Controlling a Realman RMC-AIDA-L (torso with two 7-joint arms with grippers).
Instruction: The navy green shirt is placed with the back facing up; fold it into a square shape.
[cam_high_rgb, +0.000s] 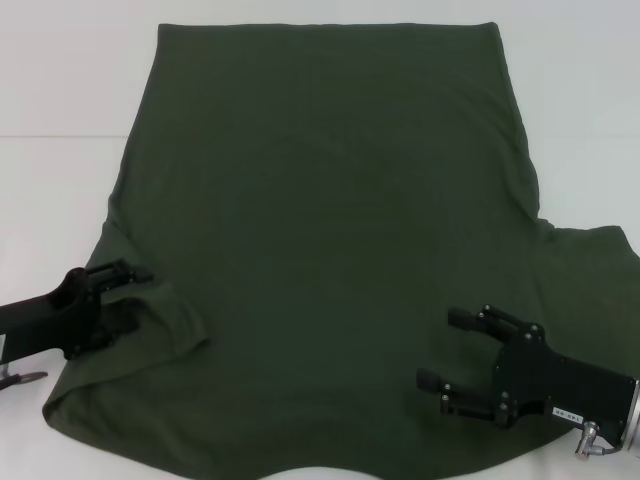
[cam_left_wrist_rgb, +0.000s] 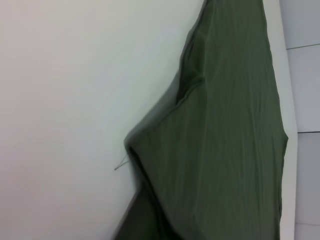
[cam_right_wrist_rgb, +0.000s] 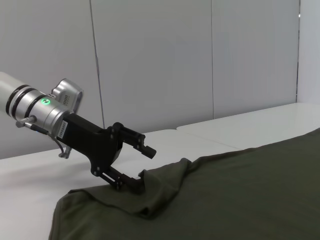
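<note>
The navy green shirt (cam_high_rgb: 320, 250) lies spread flat, plain side up, over most of the white worktop (cam_high_rgb: 60, 80). The left claw (cam_high_rgb: 118, 295) is at the shirt's left sleeve, fingers parted around a bunched fold but not yet clenched. The right claw (cam_high_rgb: 465, 362) hovers released above the shirt's near right corner. The cloth looks soft, light and limp; it should be pinched at sleeve edges or hem. No containers are in sight.

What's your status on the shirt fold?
Left tool at left sleeve, one finger under the cloth. Right tool open over near right shoulder. Navy green shirt flat, unfolded. Nothing blocking.
</note>
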